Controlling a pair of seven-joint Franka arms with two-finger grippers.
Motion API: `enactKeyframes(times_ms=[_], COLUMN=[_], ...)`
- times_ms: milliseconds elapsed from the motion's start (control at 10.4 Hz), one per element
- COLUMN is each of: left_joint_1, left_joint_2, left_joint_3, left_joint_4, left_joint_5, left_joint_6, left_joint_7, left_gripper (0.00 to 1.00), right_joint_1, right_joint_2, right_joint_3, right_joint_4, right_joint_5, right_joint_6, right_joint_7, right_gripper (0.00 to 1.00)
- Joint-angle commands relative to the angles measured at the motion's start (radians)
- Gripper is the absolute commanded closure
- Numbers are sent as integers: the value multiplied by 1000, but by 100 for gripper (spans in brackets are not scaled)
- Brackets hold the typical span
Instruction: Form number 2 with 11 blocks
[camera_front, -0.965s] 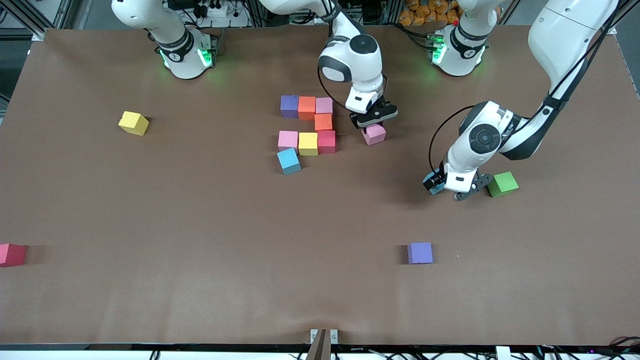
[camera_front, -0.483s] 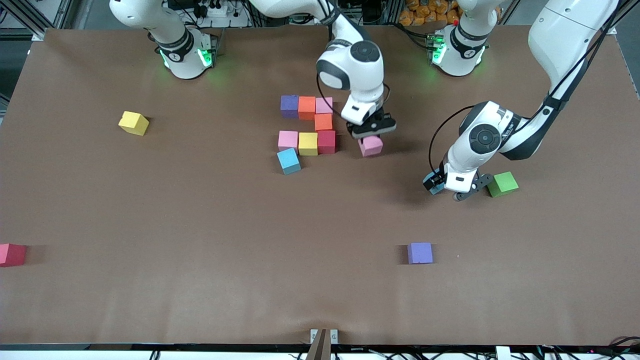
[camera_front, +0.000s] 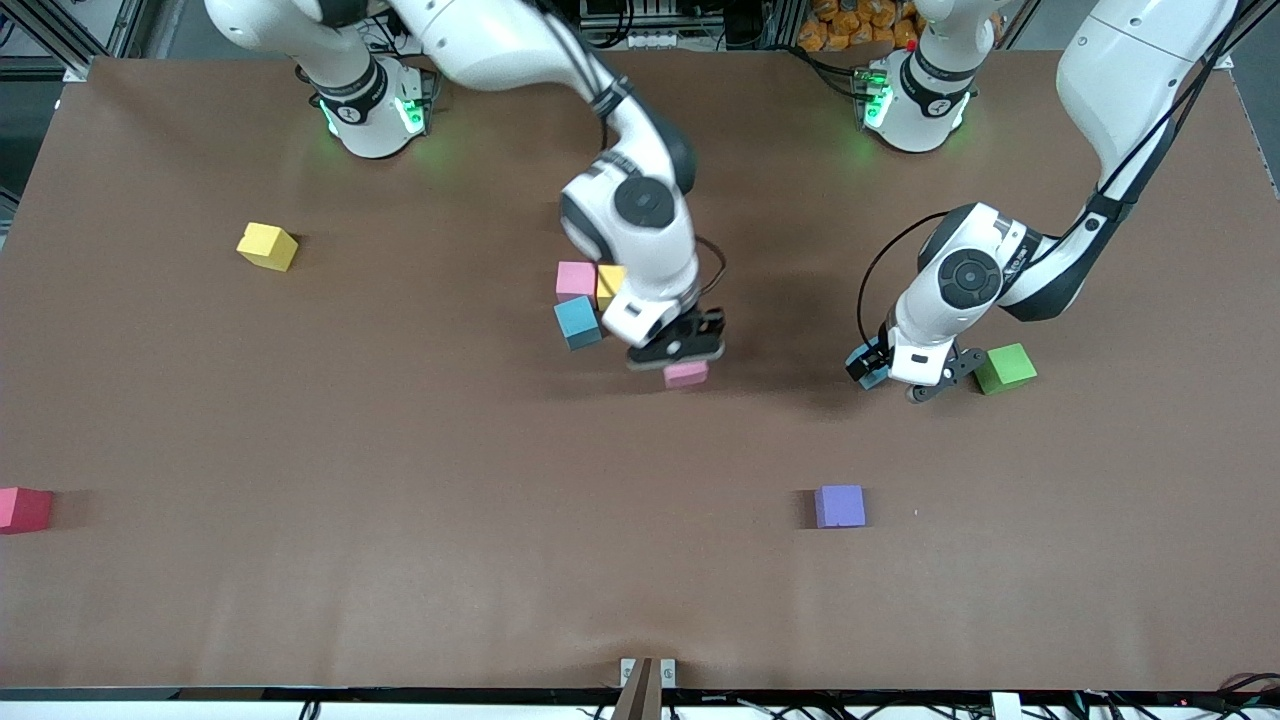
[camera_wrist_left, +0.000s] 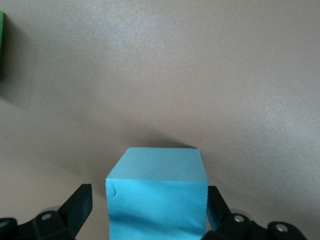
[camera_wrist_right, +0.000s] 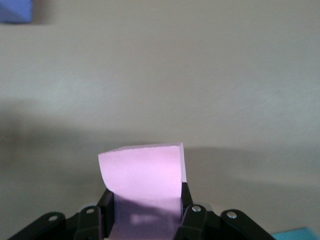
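Observation:
My right gripper (camera_front: 680, 358) is shut on a pink block (camera_front: 686, 374) over bare table beside the group of blocks; the right wrist view shows the pink block (camera_wrist_right: 142, 175) pinched in that gripper (camera_wrist_right: 145, 200). Of the group, a pink block (camera_front: 575, 279), a yellow block (camera_front: 609, 283) and a light blue block (camera_front: 578, 322) show; the right arm hides the others. My left gripper (camera_front: 893, 378) stands low and open around a second light blue block (camera_front: 868, 374) on the table. In the left wrist view that block (camera_wrist_left: 157, 192) lies between the open gripper's (camera_wrist_left: 148, 200) fingers.
A green cube (camera_front: 1005, 368) sits beside the left gripper, its edge also in the left wrist view (camera_wrist_left: 1, 45). Loose on the table lie a purple block (camera_front: 840, 506), a red block (camera_front: 22, 508) at the table's left edge and a yellow block (camera_front: 267, 246).
The right gripper has carried the pink block away from the group's side toward the front camera, and its arm now covers the group's farther blocks. The left arm has not moved.

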Motion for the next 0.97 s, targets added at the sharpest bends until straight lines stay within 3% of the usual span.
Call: enactKeyframes(times_ms=[0,869], left_joint_1=[11,11], left_joint_2=[1,1], left_joint_3=[-5,-5], left_joint_4=[0,0], left_joint_5=[20,21], left_joint_6=[10,10], left_joint_7=[16,16], left_gripper=[0,0], right_joint_1=[-112,-194], right_joint_2=[-17,-43], right_joint_3=[81,98], right_joint_4=[6,-166], right_joint_5=[8,19], right_joint_6=[-32,-35], right_joint_7=[-84,-229], right_gripper=[100,100])
